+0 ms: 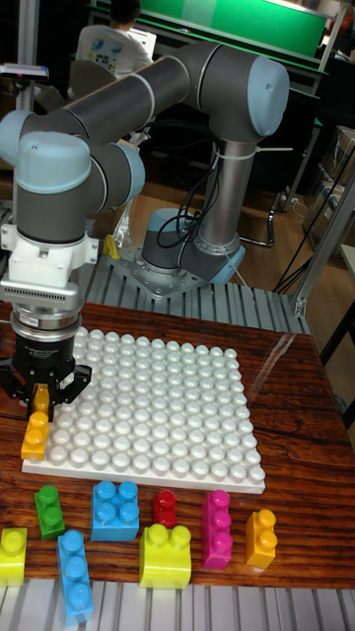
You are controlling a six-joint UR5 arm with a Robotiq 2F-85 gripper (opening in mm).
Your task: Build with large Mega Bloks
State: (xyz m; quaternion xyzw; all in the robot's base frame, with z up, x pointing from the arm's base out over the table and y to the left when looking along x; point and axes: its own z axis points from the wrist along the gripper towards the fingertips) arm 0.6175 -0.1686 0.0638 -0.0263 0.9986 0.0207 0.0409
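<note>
A white studded baseplate [158, 409] lies on the wooden table. An orange block [36, 432] stands at its front left corner. My gripper [40, 397] hangs straight above that block, fingers down around its top end, and looks shut on it. Loose blocks lie in a row in front of the plate: a yellow-green one [13, 555], a green one [48, 511], a long blue one [74, 575], a square blue one [115, 510], a red one [165, 508], a yellow-green square one [165, 555], a pink one [216, 528] and an orange one [261, 537].
The arm's base [182, 261] is bolted to the metal frame behind the table. The wooden table's right edge [330, 394] lies beside grey frame posts. A person sits at a desk in the far background.
</note>
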